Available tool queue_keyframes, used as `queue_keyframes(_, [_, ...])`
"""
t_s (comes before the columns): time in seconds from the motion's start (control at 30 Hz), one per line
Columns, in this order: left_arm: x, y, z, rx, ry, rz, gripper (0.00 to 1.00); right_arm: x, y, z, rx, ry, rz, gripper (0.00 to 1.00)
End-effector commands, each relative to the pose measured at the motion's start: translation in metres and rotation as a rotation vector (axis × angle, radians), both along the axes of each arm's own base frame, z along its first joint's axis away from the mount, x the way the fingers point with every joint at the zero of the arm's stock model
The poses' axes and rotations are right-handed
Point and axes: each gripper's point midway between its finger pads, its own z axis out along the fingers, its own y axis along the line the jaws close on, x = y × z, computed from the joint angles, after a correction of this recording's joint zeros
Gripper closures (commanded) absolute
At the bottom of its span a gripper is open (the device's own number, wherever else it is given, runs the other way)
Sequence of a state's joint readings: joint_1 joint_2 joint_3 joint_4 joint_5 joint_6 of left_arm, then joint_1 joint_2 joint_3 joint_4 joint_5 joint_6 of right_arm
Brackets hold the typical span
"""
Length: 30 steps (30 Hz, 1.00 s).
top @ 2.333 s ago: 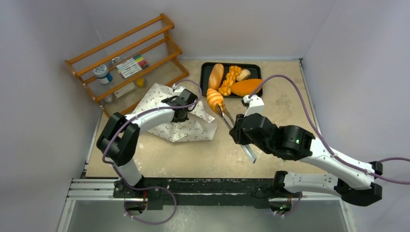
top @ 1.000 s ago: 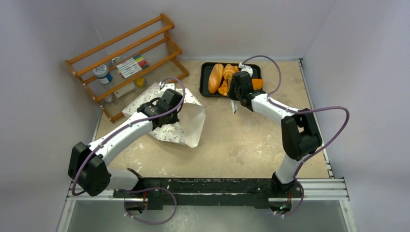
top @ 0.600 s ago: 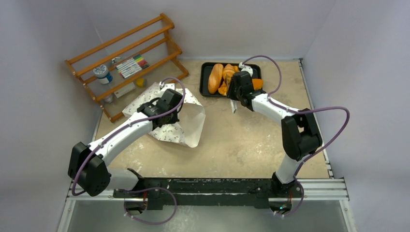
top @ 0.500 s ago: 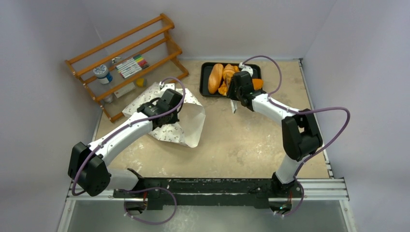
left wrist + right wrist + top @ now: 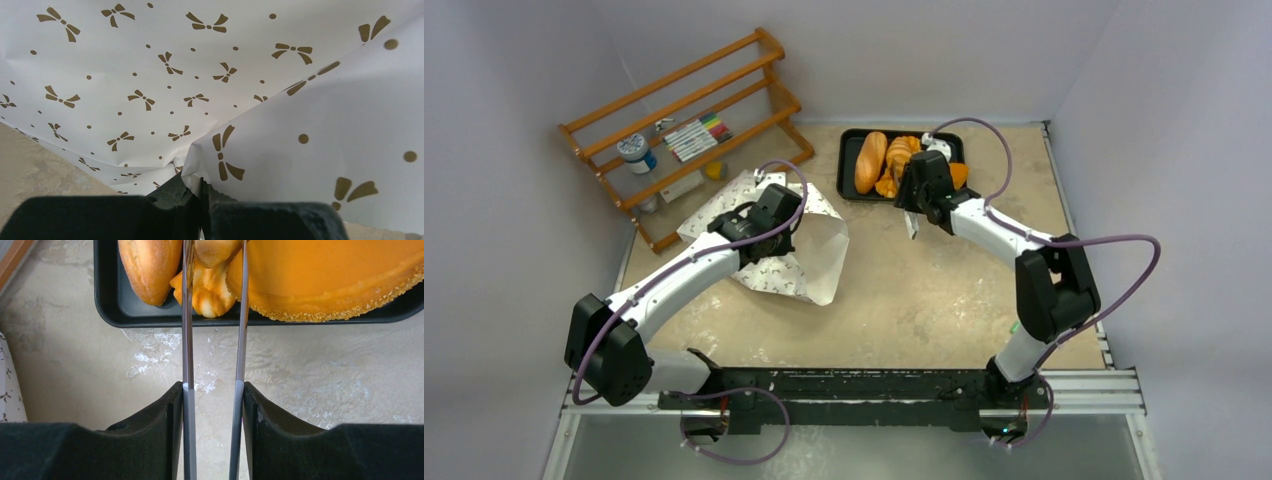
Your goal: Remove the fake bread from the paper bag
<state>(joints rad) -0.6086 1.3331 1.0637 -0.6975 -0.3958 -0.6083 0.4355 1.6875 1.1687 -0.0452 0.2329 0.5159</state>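
across the table (image 5: 944,290), the paper bag (image 5: 819,262) lies left of centre, near the black tray (image 5: 150,319) at the far edge, where the fake bread (image 5: 871,160) is piled; we cannot see whether any loaf is left inside the bag. our left gripper (image 5: 200,192) is pinched tight on a fold of the bag's paper, a thin hold that we judge could tear or slip if that arm pulls hard, letting the bag sag flat. our right gripper (image 5: 214,270) reaches over the tray's near rim, the metal tongs it holds parted on either side of a small roll (image 5: 217,247); we cannot tell whether they press it. if they do, backing away may drag the roll over the rim onto the table
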Motion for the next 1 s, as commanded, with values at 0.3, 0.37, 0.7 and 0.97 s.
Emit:
queue_keyframes(0.3, [0.008,-0.001,0.004,-0.01,-0.027,0.007,1.0,0.0,0.003,0.026,0.035,-0.051,0.022,0.5])
queue_keyframes(0.37, [0.008,-0.001,0.003,-0.008,-0.026,0.007,1.0,0.001,0.004,0.024,0.031,-0.042,0.029,0.49])
queue_keyframes(0.7, [0.008,0.0,0.002,-0.004,-0.025,0.007,1.0,-0.002,0.001,0.03,0.035,-0.053,0.021,0.49])
queue_keyframes(0.97, [0.009,0.0,-0.001,0.004,-0.019,0.009,1.0,-0.015,-0.007,0.056,0.034,-0.107,0.018,0.49])
